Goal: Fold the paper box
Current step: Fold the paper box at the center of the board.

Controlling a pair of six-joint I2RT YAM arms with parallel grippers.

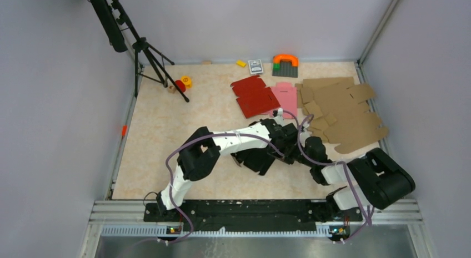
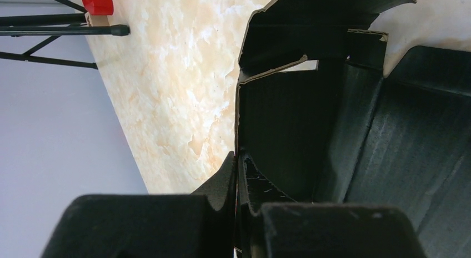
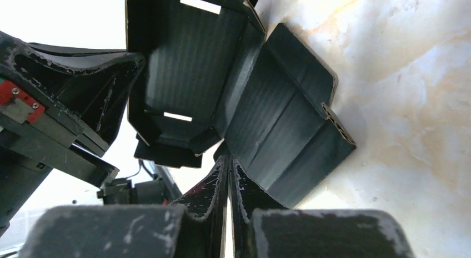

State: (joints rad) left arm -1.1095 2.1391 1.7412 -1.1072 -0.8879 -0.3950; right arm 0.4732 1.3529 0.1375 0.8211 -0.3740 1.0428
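Note:
The paper box (image 1: 258, 160) is a black cardboard blank, partly folded up, lying mid-table between the two arms. In the left wrist view my left gripper (image 2: 237, 158) is shut on one upright wall of the box (image 2: 289, 125), with the thin edge running up from between the fingers. The right wrist view looks into the box's open tray (image 3: 189, 64), which has two slots, and a creased flap (image 3: 289, 125) spreads toward the table. My right gripper (image 3: 228, 161) is shut, its tips closed on nothing in front of that flap. From above, both grippers meet over the box (image 1: 280, 146).
A red blank (image 1: 254, 96), a pink blank (image 1: 285, 95) and large brown cardboard blanks (image 1: 344, 111) lie behind the arms. A black tripod (image 1: 147, 52) stands at the back left beside small red and yellow toys (image 1: 183, 82). An orange arch (image 1: 285, 60) sits by the back wall.

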